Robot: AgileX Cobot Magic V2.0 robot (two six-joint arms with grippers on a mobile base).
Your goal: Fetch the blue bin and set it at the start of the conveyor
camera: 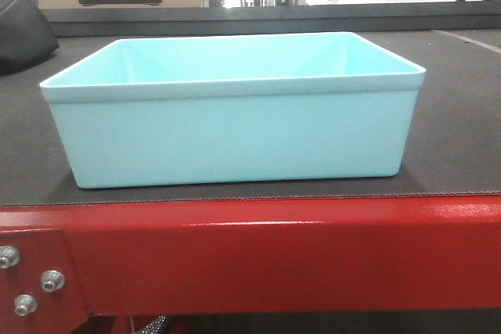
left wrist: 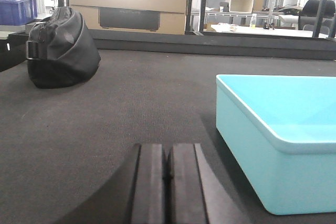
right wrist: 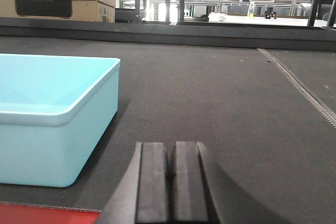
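Red frame point(camera: 274, 248), blue bin point(camera: 235, 134), black bag point(left wrist: 60, 48)

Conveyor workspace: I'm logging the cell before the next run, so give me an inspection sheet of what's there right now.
Surface: dark grey belt with a red frame along the near edge; a stitched seam runs across the belt on the right.
Job's things: blue bin sits upright and empty on the belt, close to the red edge.
Clutter: black bag on the belt, left of the bin and apart from it.
Claws: left claw and right claw both shut, empty, either side of the bin, not touching it.
Cables: a braided cable or hose below the red frame.
Surroundings: cardboard boxes, dark blue crate, tables and racks behind.
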